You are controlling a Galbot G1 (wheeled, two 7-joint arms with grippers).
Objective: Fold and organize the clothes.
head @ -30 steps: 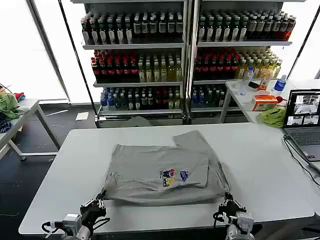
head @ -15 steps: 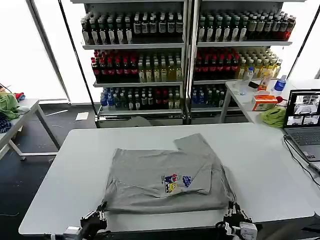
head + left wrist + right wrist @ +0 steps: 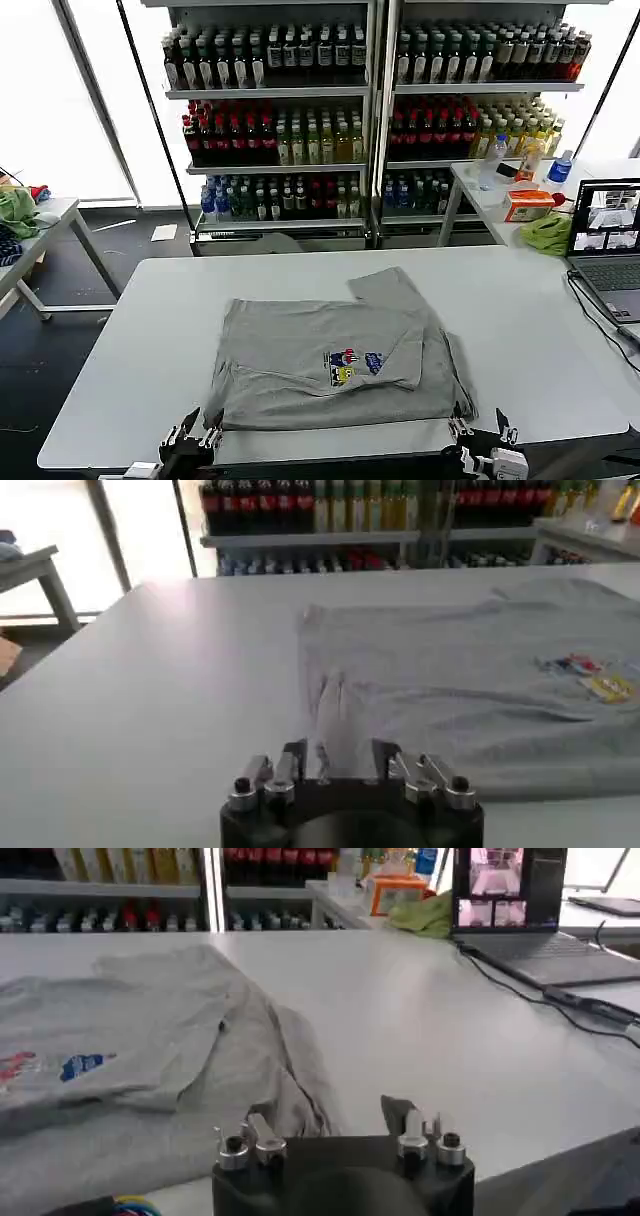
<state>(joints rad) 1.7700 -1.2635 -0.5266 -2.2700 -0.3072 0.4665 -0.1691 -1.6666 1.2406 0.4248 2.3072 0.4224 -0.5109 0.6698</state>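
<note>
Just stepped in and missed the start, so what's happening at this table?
A two-armed robot is folding a light grey T-shirt on a white table. The shirt lies partly folded, its small print facing up. The left claw sits at the table's near edge by the shirt's near-left corner, and the right claw by its near-right corner. Both are open and holding nothing. A laptop sits at the table's right side.

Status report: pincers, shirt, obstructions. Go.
Left pincer and right pincer open, at the table's near edge, off the cloth. Grey T-shirt lies partly folded on the table. Nothing in the way; laptop far right.
</note>
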